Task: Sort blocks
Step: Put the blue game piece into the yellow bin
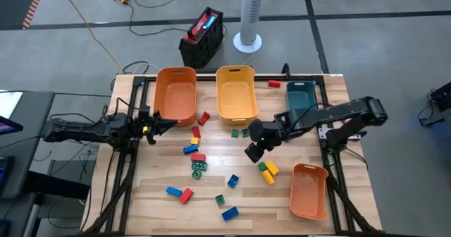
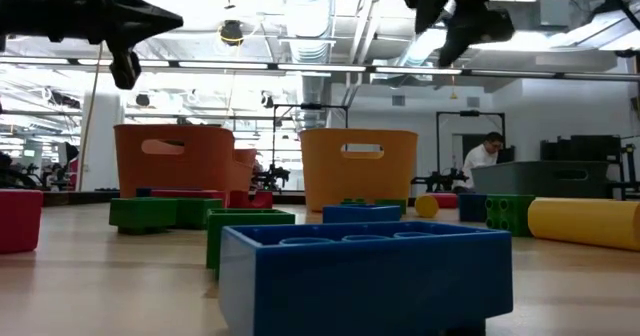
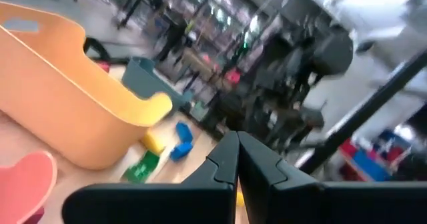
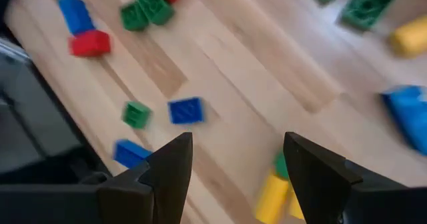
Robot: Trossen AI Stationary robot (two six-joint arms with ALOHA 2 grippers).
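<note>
Nearest the low camera: a blue block point(image 2: 365, 276) fills the foreground, hollow side up, on the wooden table point(image 1: 162, 173).
Table: light wood planks in a dark frame, bearing four bins and the scattered blocks.
Orange bin, far left point(image 1: 176, 94): stands at the far edge beside the yellow-orange bin point(image 1: 235, 91), the two close but apart.
Teal bin point(image 1: 301, 96): at the far right corner, partly under the right arm.
Second orange bin point(image 1: 309, 190): near the right front corner, tilted to the table edge.
Right gripper point(image 1: 252, 151): hangs above the table's middle right, fingers partly open with nothing between them; in its wrist view a yellow block point(image 4: 272, 196) and a green one touching it lie just beyond the fingers.
Left gripper point(image 1: 163, 124): hovers at the table's left edge, just in front of the far-left orange bin, fingers pressed together, holding nothing.
Blocks, centre: red, yellow, blue and green pieces run in a loose column from a red block point(image 1: 204, 117) down to a green pair point(image 1: 199, 169).
Blocks, front: a blue-and-red pair point(image 1: 180, 192), a small green block point(image 1: 220, 199) and a blue block point(image 1: 230, 213) lie near the front edge.
Blocks, right: yellow and green pieces point(image 1: 268, 171) lie just left of the second orange bin.
Stray red block point(image 1: 274, 84): between the yellow-orange and teal bins.
</note>
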